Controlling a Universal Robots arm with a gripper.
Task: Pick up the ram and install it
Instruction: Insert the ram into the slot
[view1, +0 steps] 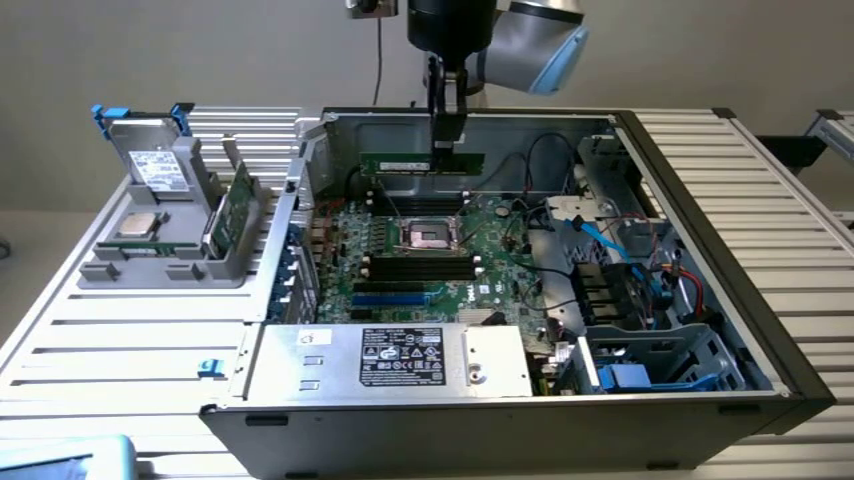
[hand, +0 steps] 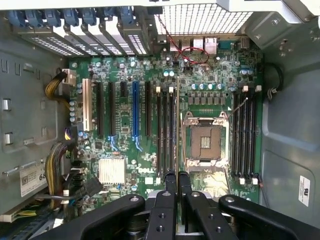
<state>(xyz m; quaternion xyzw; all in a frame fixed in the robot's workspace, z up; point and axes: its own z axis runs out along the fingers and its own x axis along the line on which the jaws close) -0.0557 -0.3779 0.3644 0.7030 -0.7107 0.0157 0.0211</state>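
The ram (view1: 407, 163), a thin green stick, hangs level above the back part of the large green motherboard (view1: 441, 270) inside the open computer case. My gripper (view1: 450, 150) is shut on it near its middle, a little toward the exterior view's right. In the wrist view the ram (hand: 178, 125) appears edge-on as a thin line running away from my gripper (hand: 177, 181). It sits over the black memory slots (hand: 166, 130) beside the CPU socket (hand: 206, 142). A second bank of black slots (hand: 245, 135) lies on the socket's other side.
A grey power supply box (view1: 387, 357) fills the case front. Cables and a drive cage (view1: 641, 300) crowd the exterior view's right. On the exterior view's left, a grey holder (view1: 160, 230) carries a CPU and another green board (view1: 235, 208). Case walls (view1: 467, 125) surround the motherboard.
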